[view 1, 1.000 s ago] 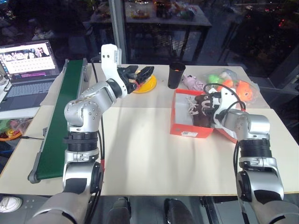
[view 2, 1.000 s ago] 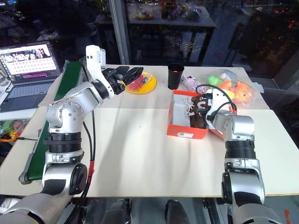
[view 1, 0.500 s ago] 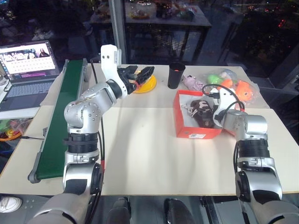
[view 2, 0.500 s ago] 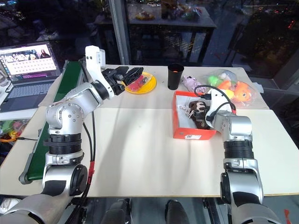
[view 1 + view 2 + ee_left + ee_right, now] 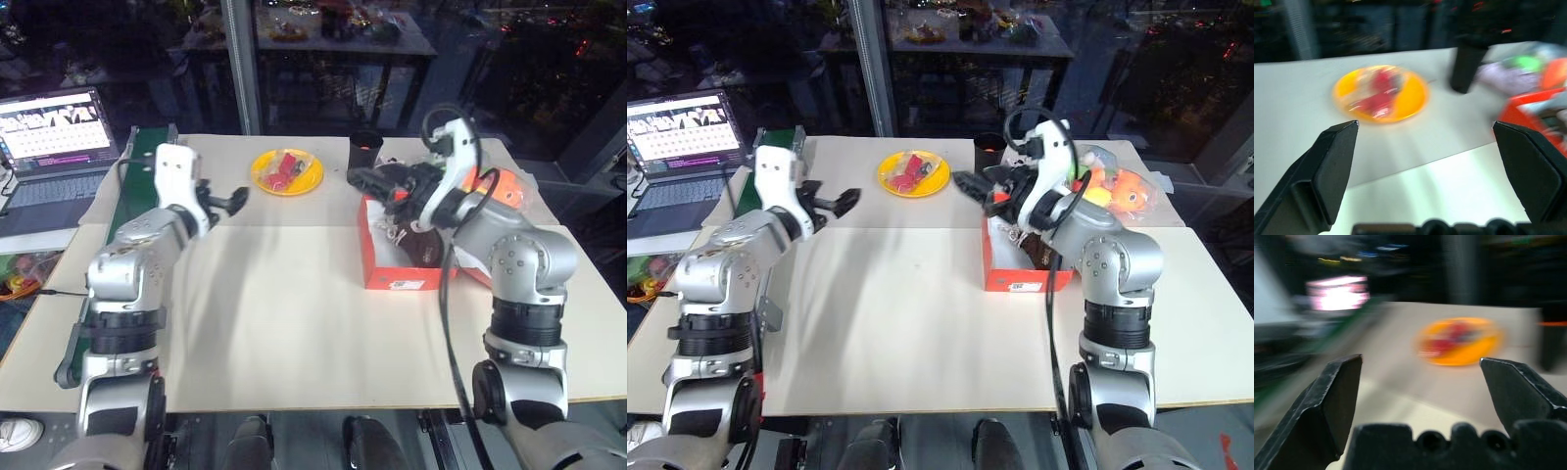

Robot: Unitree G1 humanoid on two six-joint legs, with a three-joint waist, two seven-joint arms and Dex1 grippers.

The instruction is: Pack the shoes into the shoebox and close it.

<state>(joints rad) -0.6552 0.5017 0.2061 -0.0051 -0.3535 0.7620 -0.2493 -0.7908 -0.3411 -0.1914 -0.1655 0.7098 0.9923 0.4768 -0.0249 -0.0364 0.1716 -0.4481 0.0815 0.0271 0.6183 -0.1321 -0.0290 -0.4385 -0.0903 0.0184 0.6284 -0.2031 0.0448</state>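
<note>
Both arms were up over the table (image 5: 294, 323), and neither one carried anything.

The right gripper (image 5: 377, 181) hung in the air with its jaws spread wide, nothing between them. The shoebox (image 5: 407, 274) sat just below and behind those fingertips, on the robot's side of them, its orange-red front wall with the small white label facing the robot. The lid was not yet shut, and the dark brown shoes (image 5: 416, 240) lay inside against the white lining, tucked under the right wrist and partly hidden by it. Whether both shoes sat fully down in the box could not be told. So the gripper was above the box's left side, apart from box and shoes, pointing off toward the yellow plate (image 5: 286, 171).

The black cup (image 5: 366, 147) stood just beyond the right gripper's tips. A clear bag of bright toys (image 5: 509, 186) lay behind the right forearm.

Over on the other side, the left gripper (image 5: 230, 199) was released too; its wrist view showed the two fingers (image 5: 1327, 166) standing far apart with bare tabletop between. The shoebox lay well off to its right, across open table, and the plate sat a little ahead of its tips. A green conveyor belt (image 5: 122, 211) ran along the table's edge under the left arm, with a laptop (image 5: 54, 132) past it.
</note>
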